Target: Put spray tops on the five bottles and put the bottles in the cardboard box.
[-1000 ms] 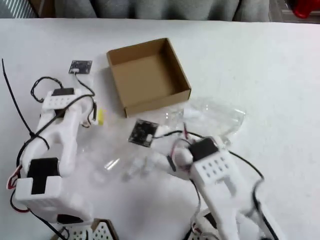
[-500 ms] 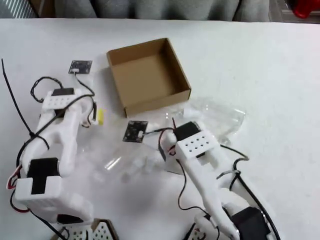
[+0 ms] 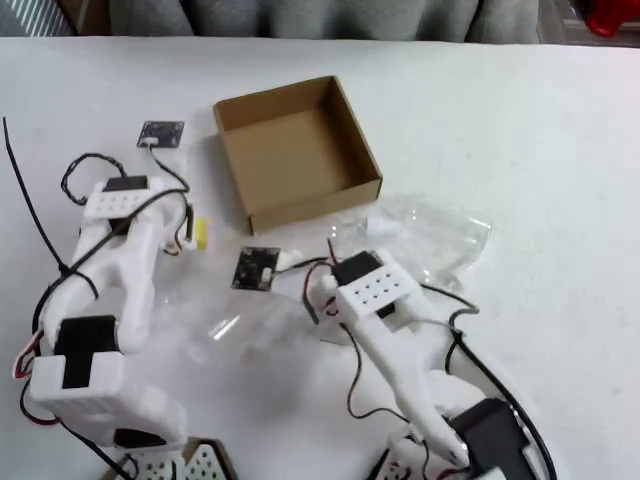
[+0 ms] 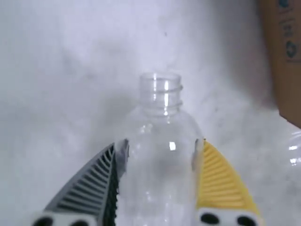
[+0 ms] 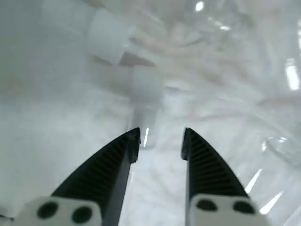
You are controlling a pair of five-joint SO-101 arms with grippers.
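My left gripper [image 4: 160,146] is shut on a clear bottle [image 4: 162,127] with no cap; its grey and yellow fingers press the bottle's shoulders and the open neck points away over the white table. In the high view the left arm [image 3: 120,230] stands at the table's left side, its yellow finger [image 3: 200,233] beside the cardboard box [image 3: 295,150]. My right gripper [image 5: 160,136] is open, low over the table, with a white spray top [image 5: 146,87] just past its tips and another spray top [image 5: 110,35] farther off. The right arm [image 3: 372,290] stands mid-table.
Several clear bottles [image 3: 430,235] lie in a heap to the right of the box, and one more bottle [image 3: 215,325] lies between the arms. The box's wall [image 4: 282,56] is near the held bottle. Loose cables trail off both arms.
The right arm has swung left and away from the table's near edge, toward the spray tops between the arms. The left arm and its bottle have kept still.
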